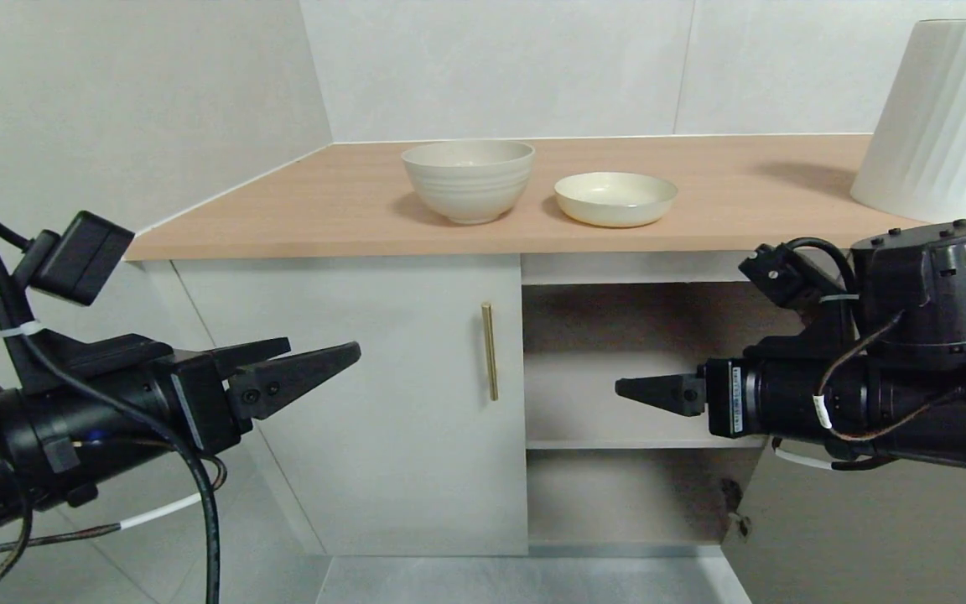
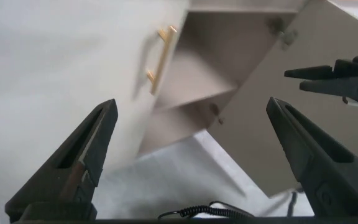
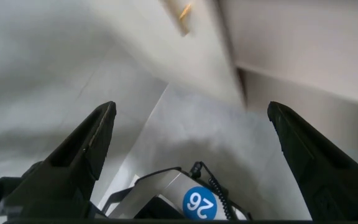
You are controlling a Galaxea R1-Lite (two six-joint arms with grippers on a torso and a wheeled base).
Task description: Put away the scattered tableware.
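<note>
On the wooden counter (image 1: 298, 214) a deep cream bowl (image 1: 468, 180) stands upright. At its 3 o'clock, close by but not touching, sits a shallow pale dish (image 1: 615, 199). The dish shows its bare glazed inside. The bowl's rim hides most of its hollow, so I cannot tell its contents. Far off at the dish's 3 o'clock, on the same counter, stands a white ribbed shade (image 1: 944, 117).

Below the counter is a cabinet. Its left door (image 1: 366, 403) is closed and has a brass handle (image 1: 490, 351). At the handle's 3 o'clock the right compartment is open, with its door (image 1: 869, 537) swung out. One shelf (image 1: 617, 443) divides the compartment, and the boards are bare above and below it.

The left gripper (image 1: 324, 351) hangs in front of the closed door, at the bowl's 7 o'clock, with fingers spread wide and holding nothing. The right gripper (image 1: 627, 391) hangs in front of the open compartment, at the dish's 6 o'clock. Its fingers are also wide apart and hold nothing.
</note>
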